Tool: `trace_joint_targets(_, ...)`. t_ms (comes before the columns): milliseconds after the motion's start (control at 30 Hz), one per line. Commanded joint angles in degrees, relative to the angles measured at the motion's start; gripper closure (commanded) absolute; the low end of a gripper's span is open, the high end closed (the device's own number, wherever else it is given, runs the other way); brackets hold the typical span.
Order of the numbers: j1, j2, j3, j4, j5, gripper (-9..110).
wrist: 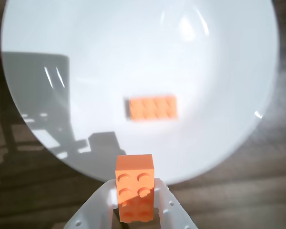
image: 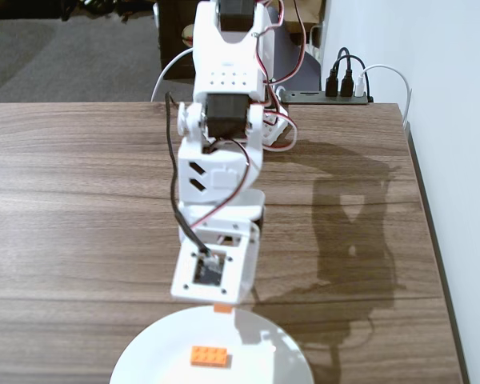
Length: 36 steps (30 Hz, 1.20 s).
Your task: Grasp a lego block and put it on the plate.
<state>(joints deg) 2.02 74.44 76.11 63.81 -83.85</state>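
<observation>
Lego block (wrist: 135, 187): orange moulded plastic, rectangular, round studs facing the wrist camera, clamped lengthwise between the two white plastic fingers (wrist: 96, 210) of the gripper (wrist: 135, 202). In the wrist view its far end sits over the near rim of the plate (wrist: 219, 57). In the fixed view only a sliver of orange (image: 222, 308) shows under the wrist housing, at the plate's far edge (image: 164, 328).

Plate: round, white, smooth, glossy, with specular highlights and a hard-edged arm shadow on its left part in the wrist view.

Second orange brick (wrist: 152, 108): same 2x4 stud pattern, lying flat, studs up, near the plate's centre, apart from the held block.

Table (image: 72, 208): dark wood-grain surface, matte. Arm (image: 220, 160): white printed shells, black servos, red and black leads.
</observation>
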Motion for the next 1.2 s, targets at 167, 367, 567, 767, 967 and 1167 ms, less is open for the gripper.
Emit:
trace_joint_targets(167,-2.37,-7.56,-12.22,1.14,2.20,95)
trace_joint_targets(367,-3.08,-11.78,-16.35,1.76,2.99,95)
trace_joint_targets(567,-3.16,-12.74,-16.61,2.02,3.16,95)
trace_joint_targets(767,-2.72,-13.18,-16.61,2.46,3.16,94)
trace_joint_targets(967,-2.64,-13.45,-16.61,2.64,3.34,82)
trace_joint_targets(1167,-2.64,-13.54,-16.61,2.90,3.43,79)
